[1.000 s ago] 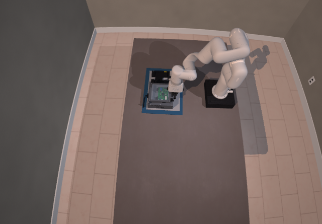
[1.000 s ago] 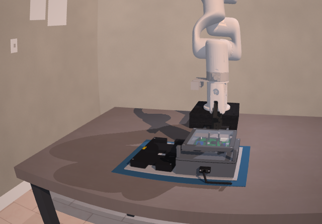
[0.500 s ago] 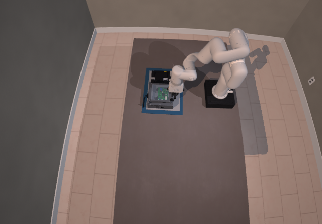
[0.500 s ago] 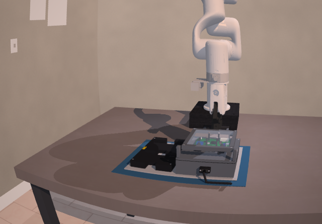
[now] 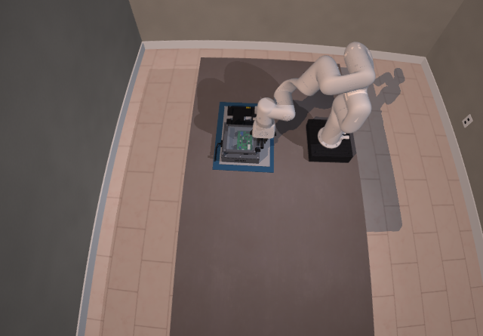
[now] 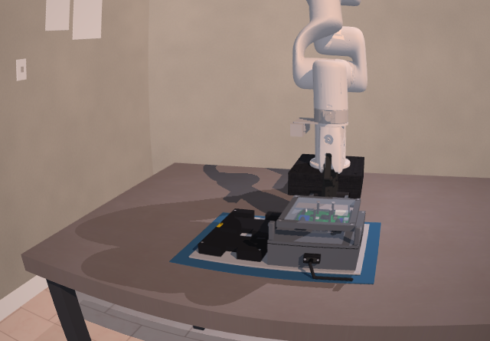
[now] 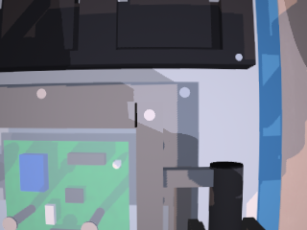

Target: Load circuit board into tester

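Note:
The green circuit board [image 5: 244, 140] [image 6: 316, 216] [image 7: 67, 182] lies flat, component side up, in the grey tester [image 5: 239, 156] [image 6: 289, 250]. The clear lid with its grey frame [image 6: 316, 225] [image 7: 149, 158] lies down level over the board. A pin [image 7: 116, 164] shows through a hole in the board. A small white part [image 7: 50, 214] stands well inside the board's edges in the wrist view. My gripper [image 5: 260, 143] [image 6: 330, 185] [image 7: 223, 226] stands at the lid's far side, its fingers slightly apart on either side of a black upright knob [image 7: 226, 192] at the end of a grey tab [image 7: 187, 177].
The empty black tray [image 5: 238, 112] [image 6: 221, 242] [image 7: 168, 53] sits beside the tester on the blue mat [image 5: 241, 168] [image 6: 371, 250] [image 7: 269, 120]. A black cable [image 6: 328, 277] runs out of the tester's front. The arm's black base block [image 5: 329, 152] [image 6: 352, 178] stands behind.

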Robot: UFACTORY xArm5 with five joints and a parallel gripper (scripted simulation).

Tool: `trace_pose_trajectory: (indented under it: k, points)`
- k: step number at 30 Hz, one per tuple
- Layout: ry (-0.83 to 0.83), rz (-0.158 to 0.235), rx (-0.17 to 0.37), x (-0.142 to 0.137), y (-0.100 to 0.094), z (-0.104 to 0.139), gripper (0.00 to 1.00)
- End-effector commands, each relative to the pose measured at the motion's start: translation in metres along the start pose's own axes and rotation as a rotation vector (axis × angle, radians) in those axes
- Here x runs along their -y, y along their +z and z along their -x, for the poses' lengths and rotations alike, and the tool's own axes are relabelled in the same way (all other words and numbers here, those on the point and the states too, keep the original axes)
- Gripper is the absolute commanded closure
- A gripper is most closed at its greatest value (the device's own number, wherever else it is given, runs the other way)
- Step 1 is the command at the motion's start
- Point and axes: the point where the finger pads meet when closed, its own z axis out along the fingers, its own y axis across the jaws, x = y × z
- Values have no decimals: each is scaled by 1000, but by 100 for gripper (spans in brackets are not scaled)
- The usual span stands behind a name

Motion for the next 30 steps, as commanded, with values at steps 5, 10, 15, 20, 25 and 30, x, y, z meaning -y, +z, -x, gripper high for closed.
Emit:
trace_pose_trajectory:
  k: [5, 10, 15, 20, 25, 30]
  points:
    - [0, -4, 0, 1, -9, 0, 76]
    - [0, -4, 0, 1, -19, 0, 76]
    - [0, -4, 0, 1, -33, 0, 76]
    - [0, -4, 0, 1, -42, 0, 76]
    - [0, -4, 0, 1, -57, 0, 76]
    - [0, -4, 0, 1, -72, 0, 76]
